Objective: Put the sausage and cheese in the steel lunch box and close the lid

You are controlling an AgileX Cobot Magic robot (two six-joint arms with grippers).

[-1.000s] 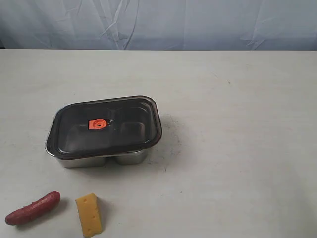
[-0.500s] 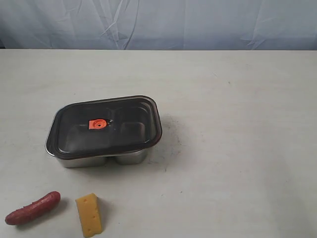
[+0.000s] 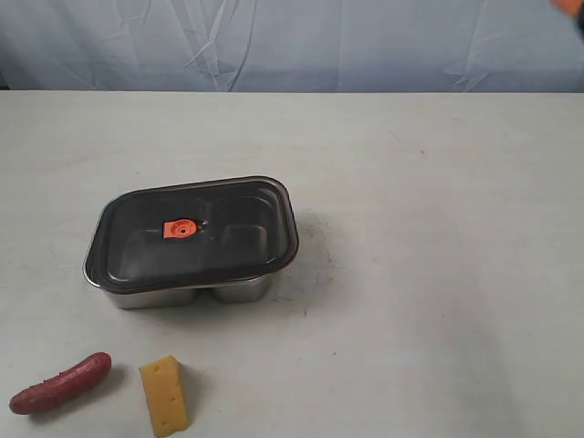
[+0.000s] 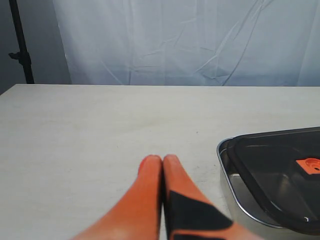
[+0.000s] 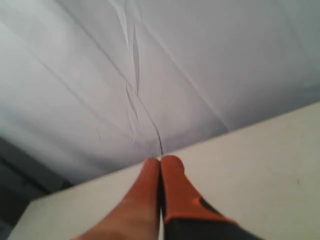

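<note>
Plainly outside the box, the sausage (image 3: 60,383) lies on the worktop (image 3: 438,228) near the lower left corner of the exterior view. It is dark red, glossy and slightly curved, and its right end points up toward the cheese (image 3: 164,395). The cheese, a yellow-orange wedge with a few holes, lies just beside the sausage on its right, with a strip of worktop between the two. Its long side runs roughly away from the camera. Farther up the worktop stands the steel lunch box (image 3: 182,295), and neither food item touches it. The lid (image 3: 233,239), dark and translucent, sits on top of the box and covers it, with its small orange valve (image 3: 180,229) left of centre. Through the smoky plastic a divider shows between two compartments, the left one wider. The worktop is pale and lightly scuffed, and a wrinkled bluish cloth backdrop (image 3: 319,41) hangs behind it. In the left wrist view the left end effector (image 4: 162,161) has its orange fingers pressed together and grips nothing. It sits above the worktop, with a corner of the lunch box and lid near it on one side and a dark stand (image 4: 19,45) at the far edge. In the right wrist view the right end effector (image 5: 160,161) is likewise closed tip to tip and empty. It is tilted so that the backdrop fills most of that view, above a band of worktop.
</note>
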